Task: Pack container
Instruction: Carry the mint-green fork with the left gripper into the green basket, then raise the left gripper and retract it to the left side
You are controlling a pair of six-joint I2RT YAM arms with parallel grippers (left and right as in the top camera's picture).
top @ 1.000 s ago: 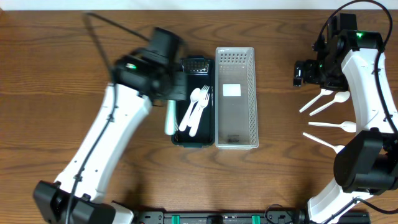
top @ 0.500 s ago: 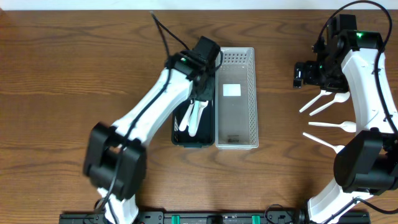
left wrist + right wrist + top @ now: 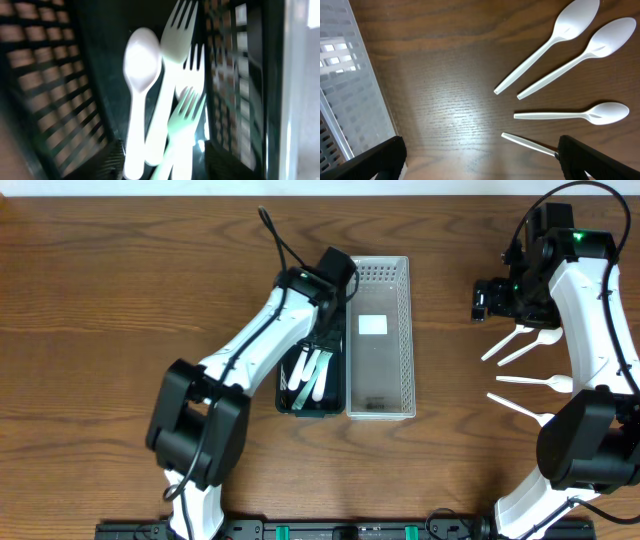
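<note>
A black mesh container (image 3: 311,411) holds several white plastic forks and a spoon (image 3: 318,372). My left gripper (image 3: 323,338) hovers low over its far half. In the left wrist view a white spoon (image 3: 142,52), white forks (image 3: 178,22) and a pale green fork (image 3: 186,112) lie in the container (image 3: 50,75). The handles pass between my open fingers (image 3: 165,162). My right gripper (image 3: 485,298) is open and empty above bare table (image 3: 480,160). Several white spoons (image 3: 535,382) lie loose on the table under it (image 3: 572,116).
A clear perforated container (image 3: 410,330) stands right against the black one and holds only a white label. It shows at the left edge of the right wrist view (image 3: 350,75). The left arm's cable arcs over the far table.
My left arm swung right, from the black container's left side to over it. The pale green fork it carried now lies in the container. The right arm has not moved.
</note>
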